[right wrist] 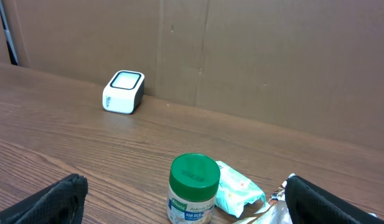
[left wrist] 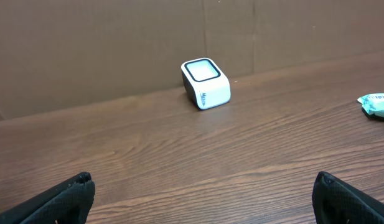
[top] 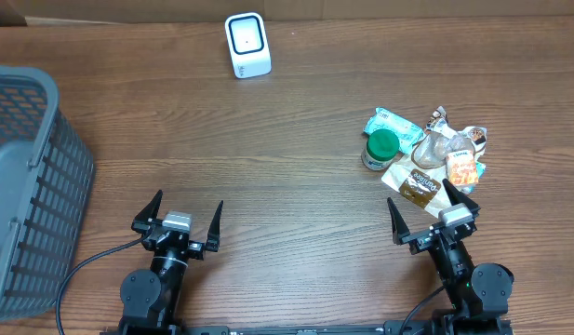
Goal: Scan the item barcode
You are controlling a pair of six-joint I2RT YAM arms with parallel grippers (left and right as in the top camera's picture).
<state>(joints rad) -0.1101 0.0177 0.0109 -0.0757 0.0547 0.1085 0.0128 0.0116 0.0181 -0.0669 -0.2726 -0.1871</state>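
A white barcode scanner (top: 247, 45) with a dark-rimmed window stands at the far middle of the table; it also shows as the scanner (left wrist: 206, 83) and the scanner (right wrist: 124, 92). A heap of items lies at the right: a green-lidded jar (top: 380, 149), a mint packet (top: 394, 123), a brown pouch (top: 420, 183) and an orange packet (top: 462, 168). My right gripper (top: 433, 203) is open just in front of the heap; the jar (right wrist: 192, 188) stands between and beyond its fingertips. My left gripper (top: 185, 208) is open over bare wood, holding nothing.
A grey mesh basket (top: 26, 186) fills the left edge of the table. A cardboard wall (right wrist: 241, 56) runs along the back behind the scanner. The mint packet (left wrist: 376, 104) peeks in at the right of the left wrist view.
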